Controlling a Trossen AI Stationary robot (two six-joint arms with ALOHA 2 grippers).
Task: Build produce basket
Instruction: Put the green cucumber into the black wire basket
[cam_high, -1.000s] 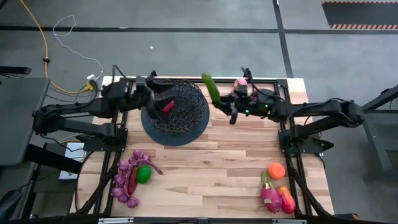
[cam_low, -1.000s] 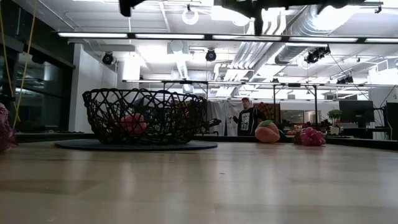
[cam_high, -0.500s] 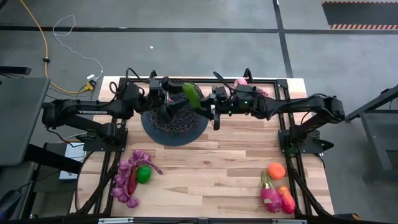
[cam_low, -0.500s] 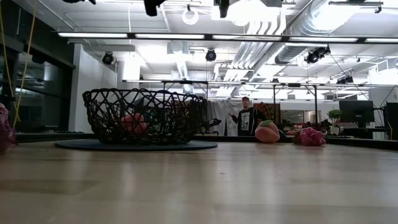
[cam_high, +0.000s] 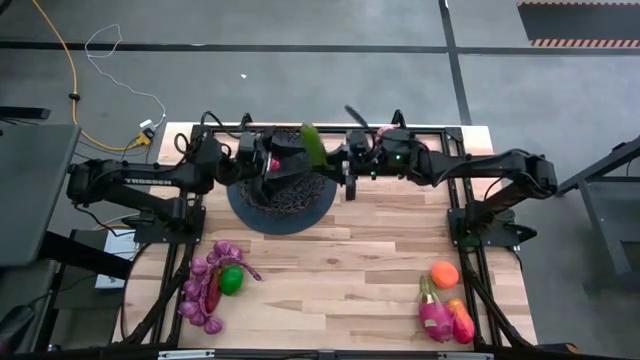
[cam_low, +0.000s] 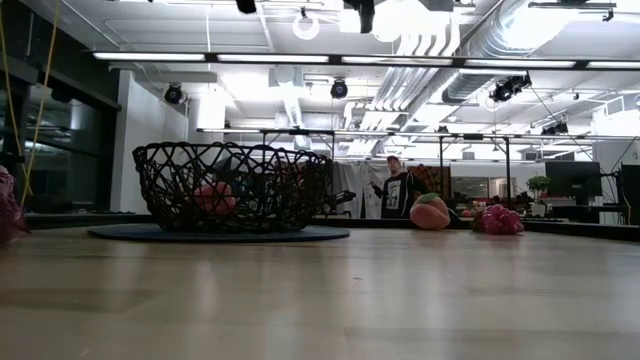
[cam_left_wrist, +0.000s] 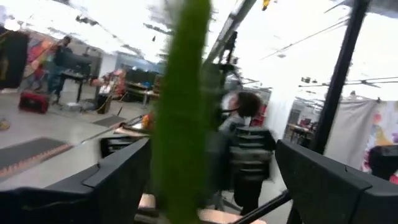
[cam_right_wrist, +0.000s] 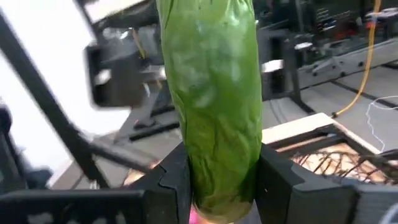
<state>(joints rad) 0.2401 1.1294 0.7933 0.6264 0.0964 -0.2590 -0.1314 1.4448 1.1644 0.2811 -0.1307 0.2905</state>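
Grey concrete floor (cam_high: 300, 60), yellow cable (cam_high: 60, 50), exposed ceiling ducts (cam_low: 470, 40), strip lights (cam_low: 300, 57)

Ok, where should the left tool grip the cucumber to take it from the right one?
Grip the cucumber across its narrow width, on the free length beyond the right tool, which clamps one end. It is a straight rod, so fingers from either side fit. The left tool is open with the cucumber between its fingers, so closing there looks right.
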